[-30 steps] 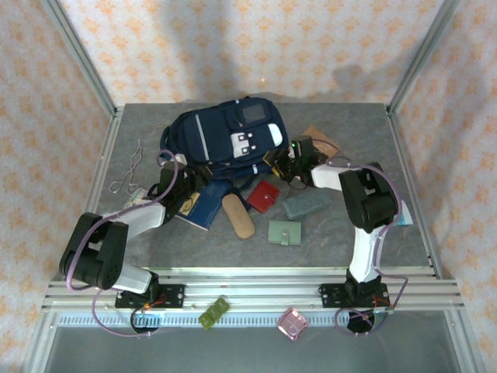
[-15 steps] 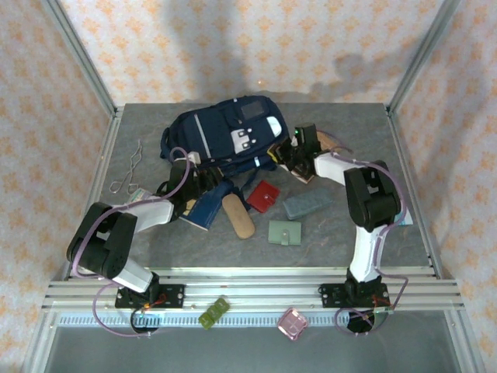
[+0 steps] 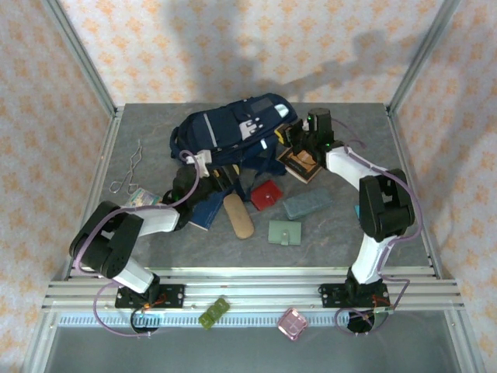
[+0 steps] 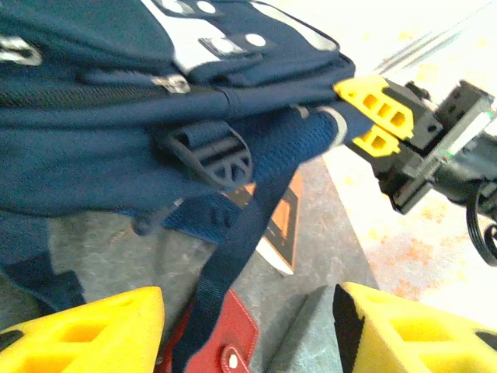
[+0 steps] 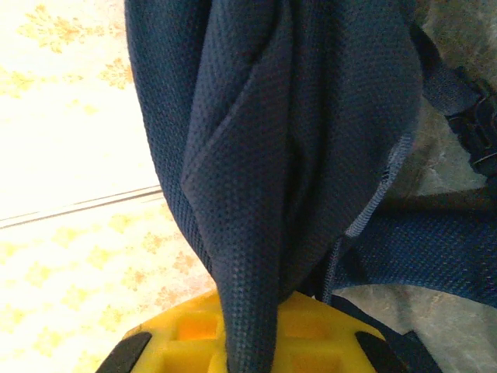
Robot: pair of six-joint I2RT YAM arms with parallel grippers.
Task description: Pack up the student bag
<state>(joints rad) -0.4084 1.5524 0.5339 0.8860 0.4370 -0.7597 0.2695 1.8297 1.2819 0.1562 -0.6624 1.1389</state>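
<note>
The student bag (image 3: 231,128), navy with a grey-white stripe and white patches, lies at the back centre with its right end raised. My right gripper (image 3: 293,134) is shut on a fold of the bag's navy mesh fabric (image 5: 264,155), which runs down into the yellow jaws of that gripper (image 5: 256,342). In the left wrist view the same gripper (image 4: 379,116) pinches the bag's corner. My left gripper (image 3: 205,165) sits at the bag's front left edge, open (image 4: 248,334). A dark strap (image 4: 225,272) hangs loose between its fingers, above a red wallet (image 4: 229,346).
Lying in front of the bag are a red wallet (image 3: 265,194), a tan case (image 3: 239,215), a grey-green pouch (image 3: 307,205), a green wallet (image 3: 285,232) and a navy booklet (image 3: 206,210). An orange-and-black book (image 3: 303,163) lies under the right gripper. A wire clip (image 3: 128,171) rests at the left.
The right gripper has pulled the bag's right end up and toward the back right, tipping the bag. The left gripper has moved in toward the bag's front edge.
</note>
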